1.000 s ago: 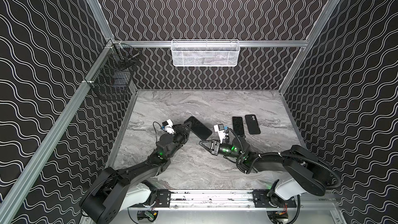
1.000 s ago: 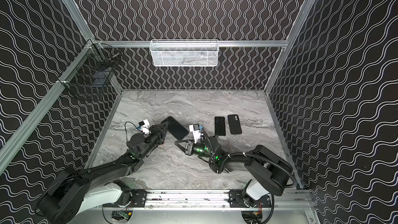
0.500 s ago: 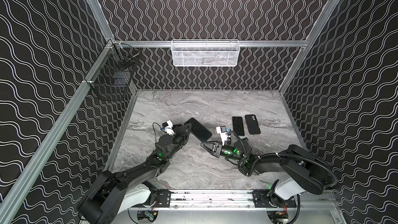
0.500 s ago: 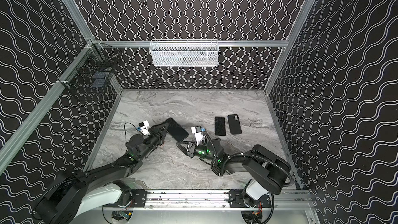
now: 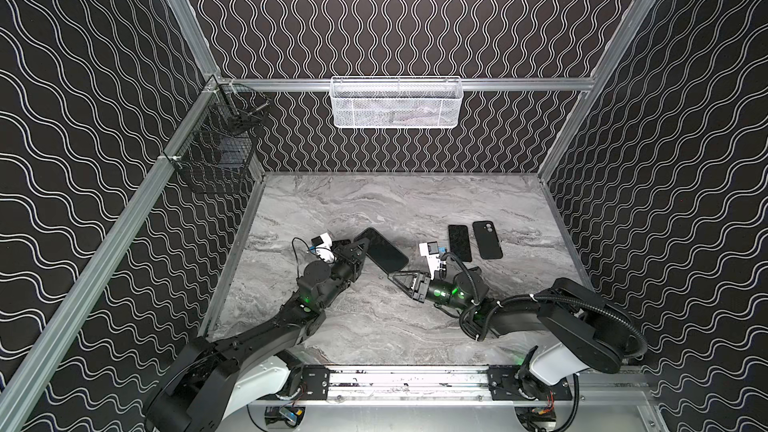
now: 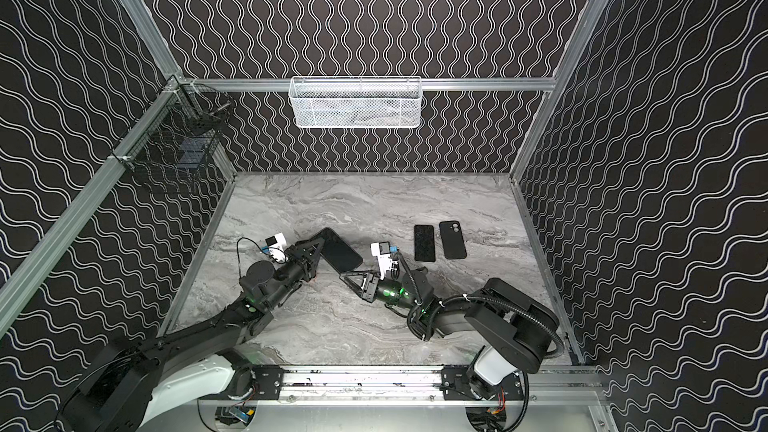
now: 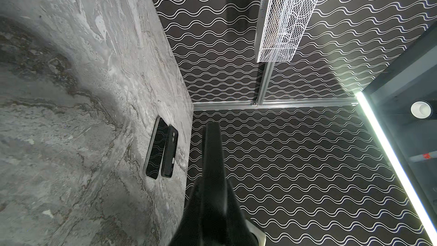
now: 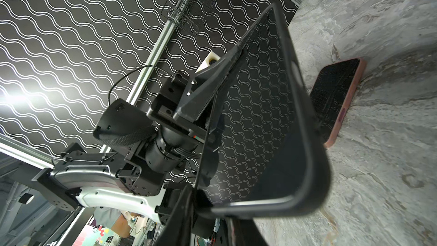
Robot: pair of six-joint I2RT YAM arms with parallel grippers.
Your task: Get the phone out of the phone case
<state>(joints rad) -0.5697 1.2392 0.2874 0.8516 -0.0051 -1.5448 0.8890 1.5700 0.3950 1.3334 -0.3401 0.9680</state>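
Black phone in a dark soft case (image 5: pixel 386 251) held above the grey marbled bench (image 5: pixel 374 201), not yet separated.
The left gripper (image 5: pixel 358 248) has its jaws clamped on one end. The right gripper (image 5: pixel 397 278) sits at the opposite corner, but I cannot tell whether its jaws pinch the case rim. The peeling remains, I judge. A pink-cased phone (image 8: pixel 335 100) lies partly hidden behind.
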